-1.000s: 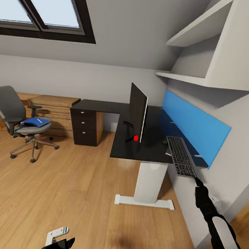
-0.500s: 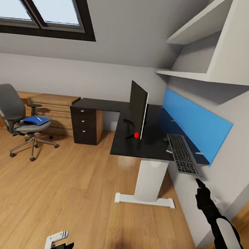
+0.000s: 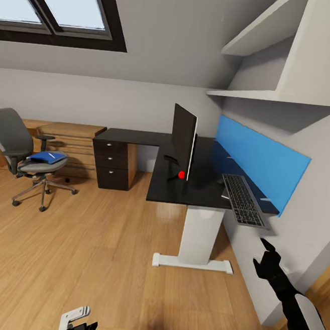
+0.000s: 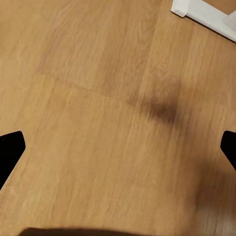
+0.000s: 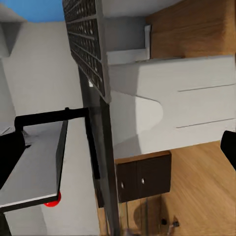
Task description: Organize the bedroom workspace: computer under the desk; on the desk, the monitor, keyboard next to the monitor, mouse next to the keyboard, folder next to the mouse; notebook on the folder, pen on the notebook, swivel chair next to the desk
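No readable text, labels, brands or numbers anywhere. Keyboard (image 3: 243,201) at right centre of the head view: key rows visible, legends too small to resolve (same in the right wrist view, upper left). Monitor (image 3: 183,139) at centre seen edge-on, no logo legible. Blue folder (image 3: 46,157) at left: a pale mark on the cover, unreadable.

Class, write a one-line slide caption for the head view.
Open right gripper below the keyboard overhanging the desk, monitor upright, blue folder on the swivel chair.
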Robot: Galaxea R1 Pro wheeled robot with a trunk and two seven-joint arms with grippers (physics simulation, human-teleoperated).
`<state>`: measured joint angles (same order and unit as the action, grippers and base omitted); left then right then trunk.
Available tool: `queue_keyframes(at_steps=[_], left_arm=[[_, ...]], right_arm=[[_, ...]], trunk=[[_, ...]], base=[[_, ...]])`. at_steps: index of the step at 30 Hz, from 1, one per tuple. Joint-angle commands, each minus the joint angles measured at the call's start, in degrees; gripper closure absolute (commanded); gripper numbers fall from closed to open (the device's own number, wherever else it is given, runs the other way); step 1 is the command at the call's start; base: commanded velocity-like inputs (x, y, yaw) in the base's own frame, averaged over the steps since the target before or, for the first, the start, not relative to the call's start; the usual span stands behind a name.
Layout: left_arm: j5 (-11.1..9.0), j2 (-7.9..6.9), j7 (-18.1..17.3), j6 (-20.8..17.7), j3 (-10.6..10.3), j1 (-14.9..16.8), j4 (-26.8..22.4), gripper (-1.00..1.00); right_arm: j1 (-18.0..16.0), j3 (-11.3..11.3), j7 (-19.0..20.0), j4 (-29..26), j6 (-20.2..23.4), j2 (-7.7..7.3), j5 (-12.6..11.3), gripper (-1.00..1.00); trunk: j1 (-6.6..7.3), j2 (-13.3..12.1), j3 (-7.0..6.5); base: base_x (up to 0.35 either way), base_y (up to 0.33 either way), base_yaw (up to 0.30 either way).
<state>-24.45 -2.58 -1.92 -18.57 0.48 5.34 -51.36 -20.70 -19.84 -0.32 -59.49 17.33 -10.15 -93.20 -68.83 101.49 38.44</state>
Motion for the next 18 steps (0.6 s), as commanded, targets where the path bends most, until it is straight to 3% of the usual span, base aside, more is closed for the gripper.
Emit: queue_keyframes(at_steps=[1, 7, 18], left_arm=[[-0.4, -0.02, -0.1, -0.3, 0.1, 0.0, -0.1, -1.0], [-0.4, -0.06, -0.1, -0.3, 0.1, 0.0, -0.1, -1.0], [-0.4, -0.04, -0.1, -0.3, 0.1, 0.0, -0.1, -1.0]], right_arm=[[0.0, -0.2, 0.0, 0.2, 0.5, 0.0, -0.9, -1.0], [0.0, -0.7, 0.1, 0.8, 1.2, -0.33, -3.3, -1.0], [0.0, -1.4, 0.3, 0.6, 3.1, -0.78, -3.8, -1.0]], trunk=[[-0.22, 0.4, 0.24], [-1.54, 2.8, 1.32], [-3.95, 7.3, 3.29]], base=[[0.0, 0.0, 0.0], [0.0, 0.0, 0.0], [0.0, 0.0, 0.0]])
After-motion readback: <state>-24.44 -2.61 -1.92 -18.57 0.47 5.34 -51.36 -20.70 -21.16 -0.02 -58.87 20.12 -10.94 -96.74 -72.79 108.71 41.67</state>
